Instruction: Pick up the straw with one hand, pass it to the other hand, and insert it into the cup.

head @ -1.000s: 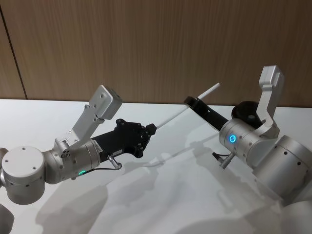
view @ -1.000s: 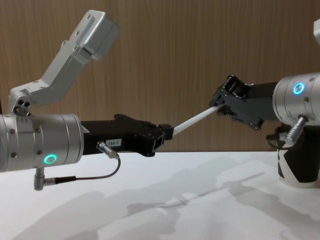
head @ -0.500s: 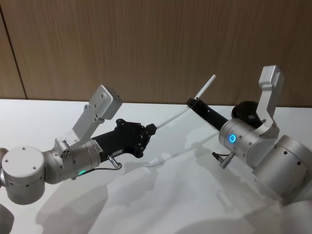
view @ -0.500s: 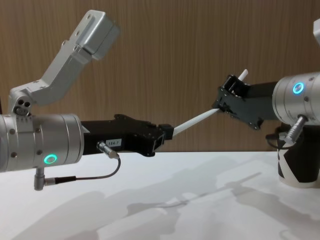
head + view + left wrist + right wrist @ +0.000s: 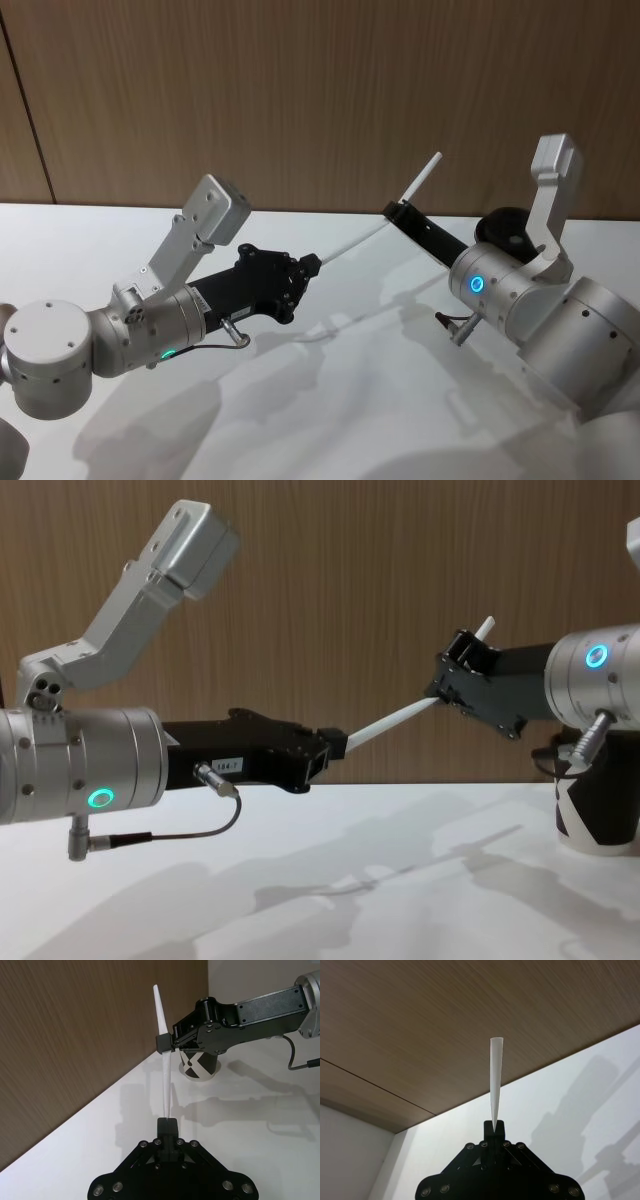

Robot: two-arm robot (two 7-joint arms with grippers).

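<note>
Mid-frame in the head view, well above the bare white surface: straw pinched low by the closed left tool, higher by the closed right tool. At lower right in the chest view, cup on the surface; wood wall behind.

A white, smooth tabletop runs back to meet a brown wood-panelled wall. On it stands a black paper cup with a white K-like mark and a white base edge, upright, near the foot of that wall. Soft grey shadows lie across the tabletop in front of the wall.
</note>
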